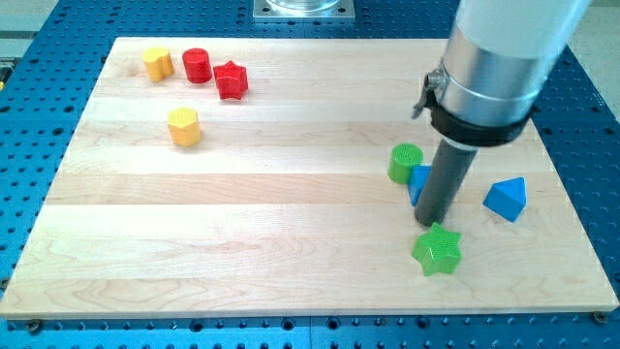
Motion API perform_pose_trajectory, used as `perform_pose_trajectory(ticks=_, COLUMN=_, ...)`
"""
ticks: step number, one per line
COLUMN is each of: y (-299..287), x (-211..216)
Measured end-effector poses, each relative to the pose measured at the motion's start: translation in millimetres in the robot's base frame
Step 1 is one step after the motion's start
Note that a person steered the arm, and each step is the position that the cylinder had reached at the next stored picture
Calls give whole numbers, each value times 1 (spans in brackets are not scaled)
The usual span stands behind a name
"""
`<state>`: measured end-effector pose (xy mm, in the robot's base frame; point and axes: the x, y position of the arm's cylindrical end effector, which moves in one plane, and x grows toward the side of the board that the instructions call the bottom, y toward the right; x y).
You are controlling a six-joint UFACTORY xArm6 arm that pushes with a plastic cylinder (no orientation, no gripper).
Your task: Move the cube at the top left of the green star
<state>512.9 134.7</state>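
A green star lies at the view's lower right on the wooden board. A blue cube sits just above and left of it, mostly hidden behind my rod. My tip is down on the board right beside the blue cube's lower right, just above the green star. A green cylinder touches the cube's upper left side.
A blue triangular block lies right of the rod. At the upper left are a yellow block, a red cylinder, a red star and a yellow hexagonal block.
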Motion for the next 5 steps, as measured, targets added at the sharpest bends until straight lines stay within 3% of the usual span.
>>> perform_pose_trajectory(ticks=2, y=11, x=-73)
perform_pose_trajectory(ticks=3, y=73, x=-103)
perform_pose_trajectory(ticks=4, y=91, x=-125)
perform_pose_trajectory(ticks=5, y=21, x=-153)
